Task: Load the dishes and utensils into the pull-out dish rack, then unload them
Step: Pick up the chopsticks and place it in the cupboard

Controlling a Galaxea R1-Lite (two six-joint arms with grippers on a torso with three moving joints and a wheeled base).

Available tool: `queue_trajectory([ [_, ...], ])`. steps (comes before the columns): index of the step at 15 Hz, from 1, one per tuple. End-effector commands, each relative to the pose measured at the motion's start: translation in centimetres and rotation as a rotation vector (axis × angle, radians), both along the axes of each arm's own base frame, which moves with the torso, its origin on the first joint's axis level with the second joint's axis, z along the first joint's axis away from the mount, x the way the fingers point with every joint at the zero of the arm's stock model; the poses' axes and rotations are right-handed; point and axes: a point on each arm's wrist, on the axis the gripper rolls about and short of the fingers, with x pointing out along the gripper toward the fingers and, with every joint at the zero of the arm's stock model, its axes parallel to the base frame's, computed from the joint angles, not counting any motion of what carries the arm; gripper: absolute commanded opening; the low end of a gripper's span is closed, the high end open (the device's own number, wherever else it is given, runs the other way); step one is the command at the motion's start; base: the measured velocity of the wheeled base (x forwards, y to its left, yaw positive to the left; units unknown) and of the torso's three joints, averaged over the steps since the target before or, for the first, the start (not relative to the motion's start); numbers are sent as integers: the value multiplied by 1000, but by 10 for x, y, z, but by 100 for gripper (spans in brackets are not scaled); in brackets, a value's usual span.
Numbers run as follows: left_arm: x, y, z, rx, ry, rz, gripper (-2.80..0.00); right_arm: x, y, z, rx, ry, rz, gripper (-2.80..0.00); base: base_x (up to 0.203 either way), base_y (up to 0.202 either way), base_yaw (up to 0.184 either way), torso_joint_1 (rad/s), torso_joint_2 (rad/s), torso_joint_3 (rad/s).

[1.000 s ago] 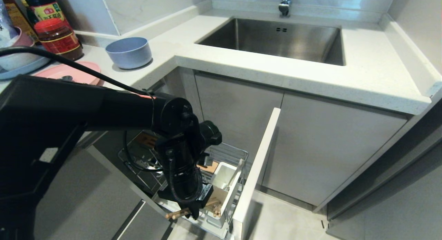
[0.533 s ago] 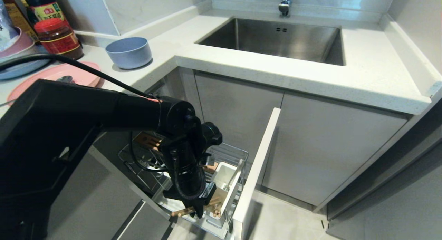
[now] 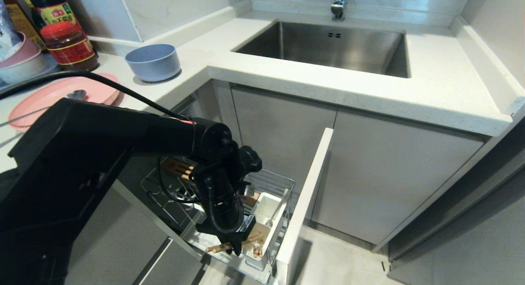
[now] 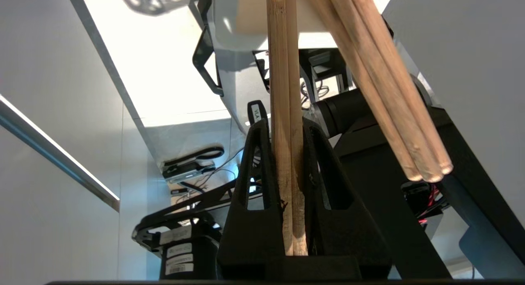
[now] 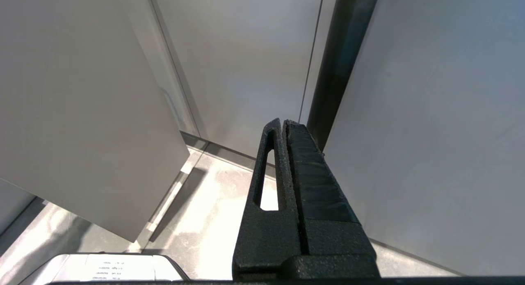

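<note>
My left gripper (image 3: 236, 249) hangs low over the pull-out dish rack (image 3: 279, 181), pointing down at its white utensil box (image 3: 267, 209). It is shut on a pair of wooden chopsticks (image 3: 219, 247), which show clamped between the fingers in the left wrist view (image 4: 285, 92). More chopsticks (image 4: 385, 92) stand in the box (image 3: 257, 252). On the counter at the left lie the pink plate (image 3: 45, 97), a metal spoon (image 3: 76, 94) on it, and the blue-grey bowl (image 3: 153, 62). My right gripper (image 5: 283, 123) is shut and empty, parked beside a cabinet face.
The rack's pale front panel (image 3: 307, 194) stands out into the aisle, right of my left arm. A sink (image 3: 328, 47) is set in the counter behind. Sauce jars (image 3: 67, 45) and stacked bowls (image 3: 18, 59) crowd the far left corner.
My left arm has sunk and shifted right, carrying the held chopsticks nearer the utensil box. More of the pink plate and the spoon shows behind the arm.
</note>
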Motion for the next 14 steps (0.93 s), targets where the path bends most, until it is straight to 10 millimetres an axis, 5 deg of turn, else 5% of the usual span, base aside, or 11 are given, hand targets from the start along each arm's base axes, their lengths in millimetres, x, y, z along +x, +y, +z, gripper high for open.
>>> queue_trajectory([
  [1,1,1,-2,-1,15,-1,-280,0,0,0,0,0,0,-280,0,0,0,0,0,0],
  [9,6,2,-5,-16,27,2,-280,0,0,0,0,0,0,-280,0,0,0,0,0,0],
  [10,5,2,-4,-17,25,1,0,0,0,0,0,0,0,-280,0,0,0,0,0,0],
  [14,5,3,-3,-19,22,1,0,0,0,0,0,0,0,-280,0,0,0,0,0,0],
])
